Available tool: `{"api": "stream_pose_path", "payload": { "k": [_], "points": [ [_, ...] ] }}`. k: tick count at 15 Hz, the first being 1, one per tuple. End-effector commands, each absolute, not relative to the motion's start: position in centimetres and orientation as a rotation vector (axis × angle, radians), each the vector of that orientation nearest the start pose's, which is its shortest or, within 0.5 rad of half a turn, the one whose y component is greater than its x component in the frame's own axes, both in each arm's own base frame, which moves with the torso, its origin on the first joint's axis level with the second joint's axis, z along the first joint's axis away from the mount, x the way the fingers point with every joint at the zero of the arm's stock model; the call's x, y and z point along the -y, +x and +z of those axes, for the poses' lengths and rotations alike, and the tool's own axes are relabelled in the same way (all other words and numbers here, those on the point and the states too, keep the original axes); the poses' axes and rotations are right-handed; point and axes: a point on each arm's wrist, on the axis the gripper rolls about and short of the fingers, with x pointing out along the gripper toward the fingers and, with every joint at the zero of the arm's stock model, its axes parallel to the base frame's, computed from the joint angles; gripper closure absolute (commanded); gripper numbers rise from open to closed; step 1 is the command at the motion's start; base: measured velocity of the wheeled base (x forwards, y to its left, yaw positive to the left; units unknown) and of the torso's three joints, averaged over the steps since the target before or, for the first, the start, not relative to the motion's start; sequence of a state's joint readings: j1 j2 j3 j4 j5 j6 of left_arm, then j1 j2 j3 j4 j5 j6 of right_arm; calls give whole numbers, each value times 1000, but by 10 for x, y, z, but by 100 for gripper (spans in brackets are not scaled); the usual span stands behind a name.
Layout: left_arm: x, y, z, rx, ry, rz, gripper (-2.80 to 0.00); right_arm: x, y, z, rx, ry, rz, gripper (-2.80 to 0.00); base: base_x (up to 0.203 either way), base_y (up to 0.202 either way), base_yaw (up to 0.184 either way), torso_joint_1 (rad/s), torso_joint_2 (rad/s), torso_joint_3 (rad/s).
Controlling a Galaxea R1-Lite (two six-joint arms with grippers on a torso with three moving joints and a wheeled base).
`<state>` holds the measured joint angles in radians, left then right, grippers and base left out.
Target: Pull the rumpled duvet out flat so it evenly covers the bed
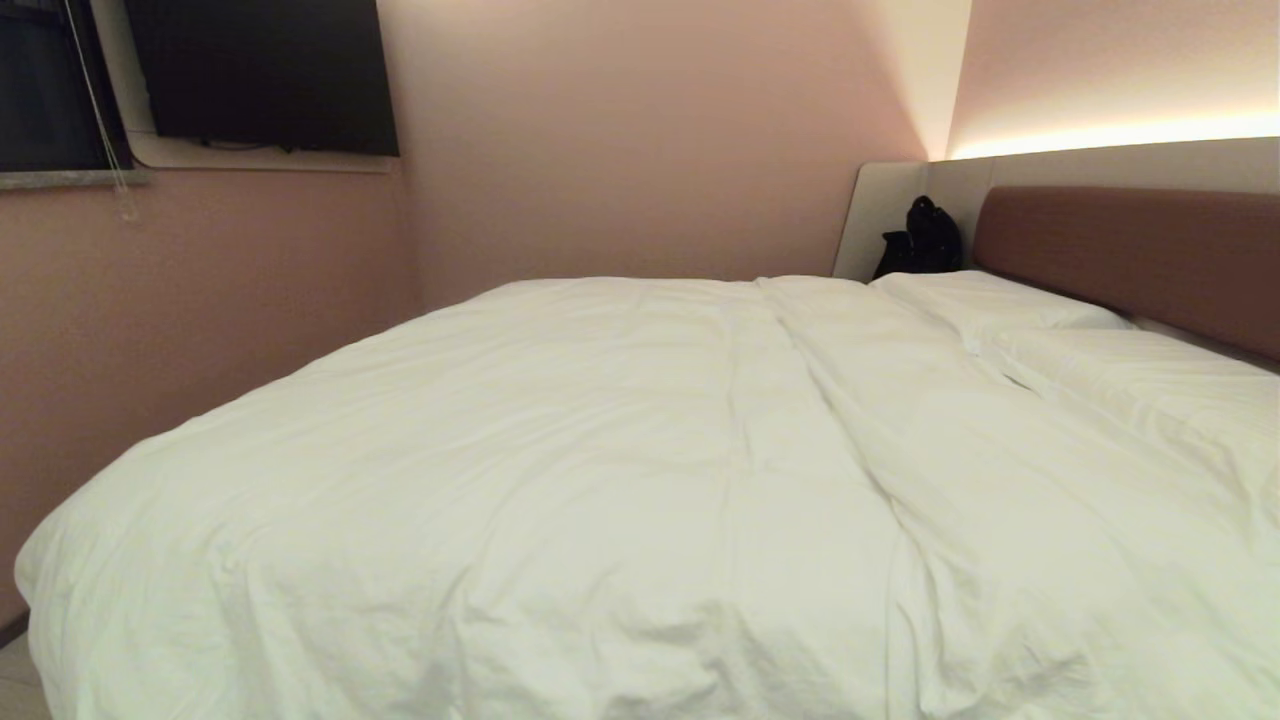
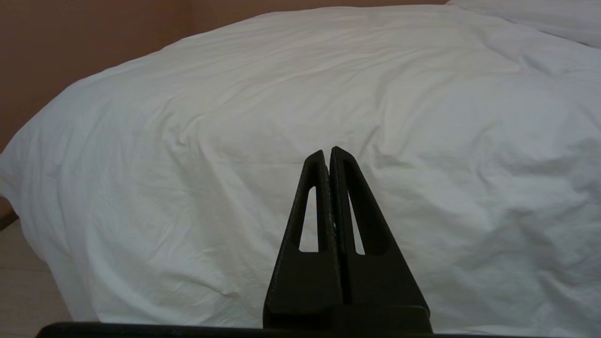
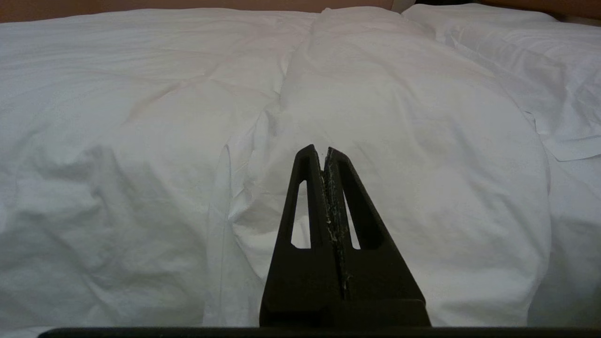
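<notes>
Pulling flat is best begun at the long ridge where the duvet (image 1: 560, 470) folds over itself near the pillows (image 1: 1080, 340) on the bed (image 1: 1130, 250). Both the left gripper (image 2: 327, 152) and right gripper (image 3: 319, 151) are pressed closed, empty, short of it; opening is needed first.
</notes>
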<state>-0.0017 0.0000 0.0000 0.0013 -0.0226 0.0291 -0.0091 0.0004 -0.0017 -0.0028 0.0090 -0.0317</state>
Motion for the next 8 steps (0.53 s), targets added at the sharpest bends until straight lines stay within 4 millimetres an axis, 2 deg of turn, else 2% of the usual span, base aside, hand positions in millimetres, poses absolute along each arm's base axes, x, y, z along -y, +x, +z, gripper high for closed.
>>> {"api": "stream_pose_path", "payload": {
  "k": [1,8],
  "points": [
    [0,-23,75,-1,29,-25,0,0,-23,76,3,-32,0,0,0,0,0,0,0,0],
    [0,-23,75,-3,29,-25,0,0,-23,76,5,-32,0,0,0,0,0,0,0,0]
  ]
}}
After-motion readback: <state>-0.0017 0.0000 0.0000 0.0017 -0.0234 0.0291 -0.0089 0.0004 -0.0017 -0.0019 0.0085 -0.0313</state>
